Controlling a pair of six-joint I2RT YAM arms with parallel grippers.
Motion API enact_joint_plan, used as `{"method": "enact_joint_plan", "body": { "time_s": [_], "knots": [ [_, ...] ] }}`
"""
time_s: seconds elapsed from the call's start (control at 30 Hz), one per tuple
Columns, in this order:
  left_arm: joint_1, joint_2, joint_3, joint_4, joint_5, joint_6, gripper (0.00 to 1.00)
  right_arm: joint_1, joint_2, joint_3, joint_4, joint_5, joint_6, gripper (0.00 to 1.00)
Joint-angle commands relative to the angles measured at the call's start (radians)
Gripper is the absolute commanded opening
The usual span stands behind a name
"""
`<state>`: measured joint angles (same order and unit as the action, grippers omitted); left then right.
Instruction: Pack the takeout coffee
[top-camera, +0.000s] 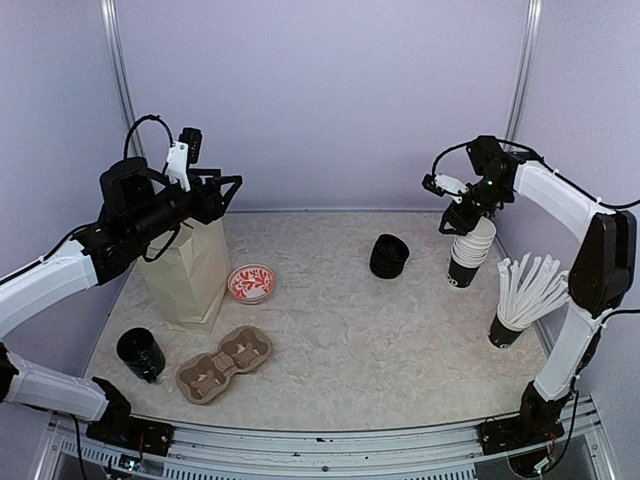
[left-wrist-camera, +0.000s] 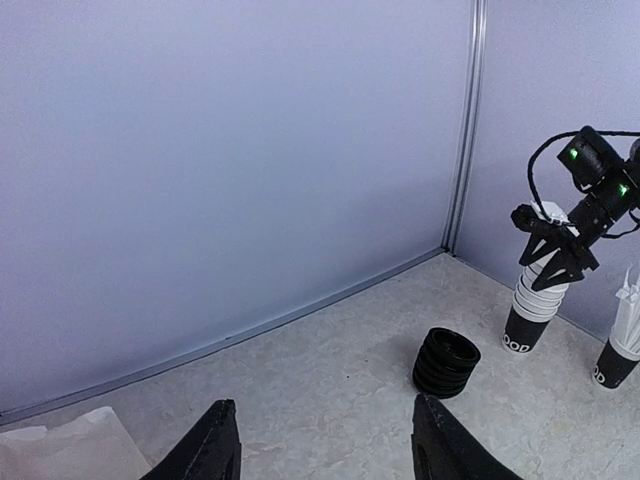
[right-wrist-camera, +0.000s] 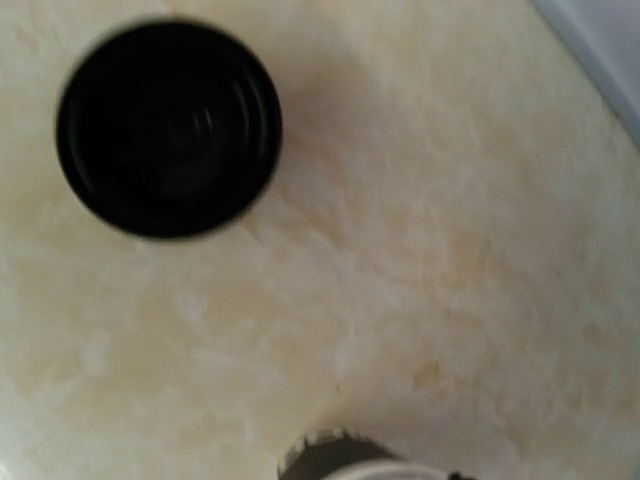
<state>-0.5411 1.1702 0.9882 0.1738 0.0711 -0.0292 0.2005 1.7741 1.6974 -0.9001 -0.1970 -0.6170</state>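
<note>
Table (top-camera: 350, 330) pale, marbled, matte; lilac walls on three sides. Stack of ribbed round black lids (top-camera: 389, 256) at 1 o'clock from table centre. Nested stack of cups (top-camera: 470, 255) at 2 o'clock, black outside and white inside. Black cup of white sticks (top-camera: 508, 330) at 3 o'clock, the sticks fanned out. On the left, an upright tan paper bag (top-camera: 190, 265) at 10 o'clock, with a small red-and-white patterned bowl (top-camera: 251, 283) just beside it. Moulded brown pulp cup carrier (top-camera: 224, 364) at 7 o'clock, its wells bare. The takeout coffee cup (top-camera: 140, 353) stands upright near the front-left edge at 8 o'clock, dark on top, just left of the carrier. The left gripper (top-camera: 232, 190) hangs above the bag top, jaws wide, nothing between them. The cup lies well apart from it, toward 7 o'clock, with the bag between. The right gripper (top-camera: 452, 218) sits at the rim of the nested stack, fingers spread. Whether they pinch the top cup, cannot tell. The coffee cup is far off at its 8 o'clock, across the table.
</note>
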Motion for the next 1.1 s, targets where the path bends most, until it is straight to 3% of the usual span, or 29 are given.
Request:
{"method": "enact_joint_plan", "body": {
  "time_s": [0.0,0.4,0.6,1.07],
  "knots": [
    [-0.012,0.0,-0.006,0.022,0.008,0.045,0.58,0.006,-0.012,0.047,-0.082,0.077,-0.013,0.53],
    [-0.017,0.013,-0.008,0.024,0.007,0.05,0.58,0.005,-0.148,-0.085,-0.065,0.147,0.008,0.52],
    [-0.025,0.015,-0.006,0.02,0.003,0.055,0.58,-0.001,-0.146,-0.102,-0.07,0.16,0.02,0.37],
    [-0.045,0.017,-0.005,0.01,-0.013,0.074,0.58,-0.046,-0.104,-0.092,-0.094,0.158,0.053,0.24]
  ]
}}
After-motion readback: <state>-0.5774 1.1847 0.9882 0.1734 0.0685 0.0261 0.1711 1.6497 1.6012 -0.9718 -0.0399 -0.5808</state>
